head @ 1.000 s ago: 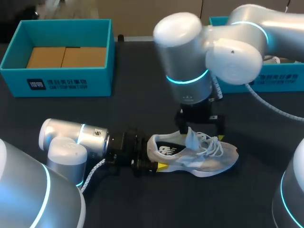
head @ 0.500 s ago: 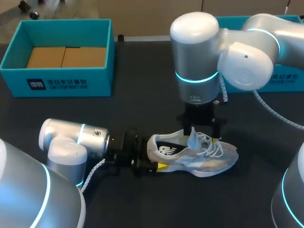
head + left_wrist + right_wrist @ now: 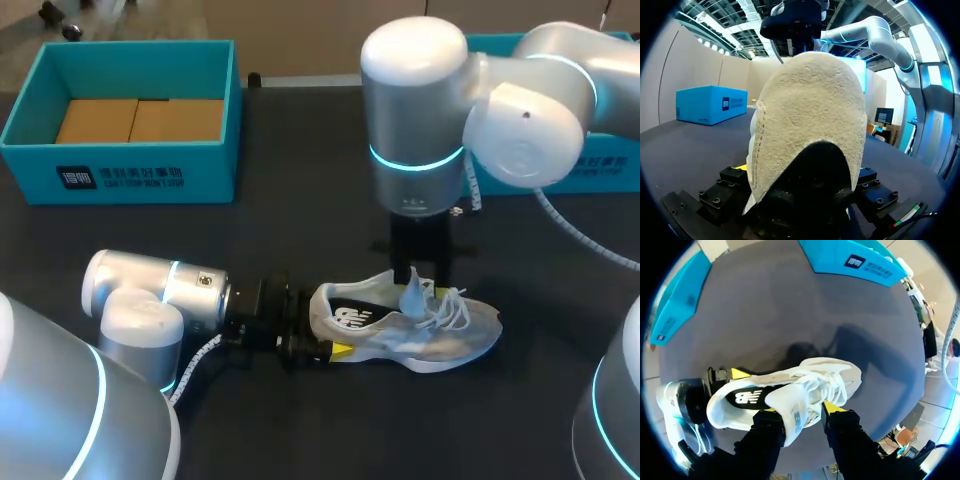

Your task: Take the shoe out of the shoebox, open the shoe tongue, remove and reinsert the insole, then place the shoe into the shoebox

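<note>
1. Two yellow-tipped fingers of the right gripper (image 3: 801,411) come straight down from above. They stand close on either side of the raised tongue (image 3: 411,293) and are still closing on it from both sides.
2. Both fingers of the left gripper (image 3: 315,328) are clamped on the heel of the shoe (image 3: 420,335), reaching in level from the table's left side. In the left wrist view the heel fills the space between them.
3. The shoe rests on its sole on the table (image 3: 300,230), toward the middle of the near edge and outside either box. Its long axis runs along that edge, heel to the left and toe to the right.
4. The coming move turns on the tongue sitting directly under the right gripper, about midway along the shoe. Opening it likely means drawing it up and toward the toe, along the long axis, while the left gripper anchors the heel. The right arm is the nearer one to the tongue.
5. One open shoebox (image 3: 150,178) stands at the far left corner. A second box (image 3: 600,170) at the far right edge is partly hidden by the right arm. Both are well apart from the shoe.
6. Against a second ago, the right arm has shifted rightward and squared itself over the shoe. Its fingers have drawn in from wide apart toward the tongue. The shoe and the left arm have not moved.
</note>
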You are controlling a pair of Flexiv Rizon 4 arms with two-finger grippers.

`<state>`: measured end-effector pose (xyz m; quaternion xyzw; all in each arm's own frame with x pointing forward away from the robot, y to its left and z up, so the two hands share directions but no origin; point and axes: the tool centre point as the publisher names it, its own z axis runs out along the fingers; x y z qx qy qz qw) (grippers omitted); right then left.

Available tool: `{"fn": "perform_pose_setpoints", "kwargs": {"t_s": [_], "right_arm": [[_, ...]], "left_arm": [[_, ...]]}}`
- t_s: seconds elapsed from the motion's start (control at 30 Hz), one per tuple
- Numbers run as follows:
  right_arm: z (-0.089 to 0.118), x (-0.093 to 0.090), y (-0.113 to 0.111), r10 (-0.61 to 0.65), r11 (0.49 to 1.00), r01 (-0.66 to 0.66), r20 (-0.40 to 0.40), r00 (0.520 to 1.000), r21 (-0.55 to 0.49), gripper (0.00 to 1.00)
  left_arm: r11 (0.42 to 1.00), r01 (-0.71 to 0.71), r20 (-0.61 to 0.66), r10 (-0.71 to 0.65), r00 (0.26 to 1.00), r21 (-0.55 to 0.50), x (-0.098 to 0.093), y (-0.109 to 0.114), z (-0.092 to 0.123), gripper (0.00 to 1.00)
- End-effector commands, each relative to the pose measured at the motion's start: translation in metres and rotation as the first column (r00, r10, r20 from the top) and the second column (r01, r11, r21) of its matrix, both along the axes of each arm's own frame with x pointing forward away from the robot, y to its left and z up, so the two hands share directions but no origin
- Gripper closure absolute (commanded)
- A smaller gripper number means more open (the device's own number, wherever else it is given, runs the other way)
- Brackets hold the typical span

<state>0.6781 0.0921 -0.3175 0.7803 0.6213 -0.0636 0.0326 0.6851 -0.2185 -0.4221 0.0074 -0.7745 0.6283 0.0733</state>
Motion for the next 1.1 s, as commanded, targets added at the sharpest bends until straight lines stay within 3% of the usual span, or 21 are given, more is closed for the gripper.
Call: {"fn": "perform_pose_setpoints", "kwargs": {"t_s": [0.03, 0.07, 0.37, 0.77, 1.1], "right_arm": [[0.002, -0.003, -0.005, 0.023, 0.999, -0.023, 0.003, 1.0, 0.027, 0.87], [0.002, -0.004, -0.005, 0.032, 0.999, -0.032, 0.003, 0.999, 0.035, 1.0], [0.003, -0.004, -0.017, 0.041, 0.997, -0.039, -0.029, 0.999, 0.072, 1.0], [0.016, -0.011, -0.069, 0.105, 0.961, -0.119, 0.066, 0.992, 0.249, 1.0], [0.0, -0.006, -0.093, 0.135, 0.941, -0.143, 0.047, 0.99, 0.306, 1.0]], "left_arm": [[1.0, -0.002, 0.0, 0.002, 1.0, 0.001, 0.0, -0.001, 0.0, 1.0], [1.0, -0.002, 0.0, 0.002, 1.0, 0.001, 0.0, -0.001, 0.0, 1.0], [1.0, -0.002, 0.0, 0.002, 1.0, 0.001, 0.0, -0.001, 0.0, 1.0], [1.0, -0.002, 0.0, 0.002, 1.0, 0.001, 0.0, -0.001, 0.0, 1.0], [1.0, -0.002, 0.0, 0.002, 1.0, 0.001, 0.0, -0.001, 0.0, 1.0]]}}
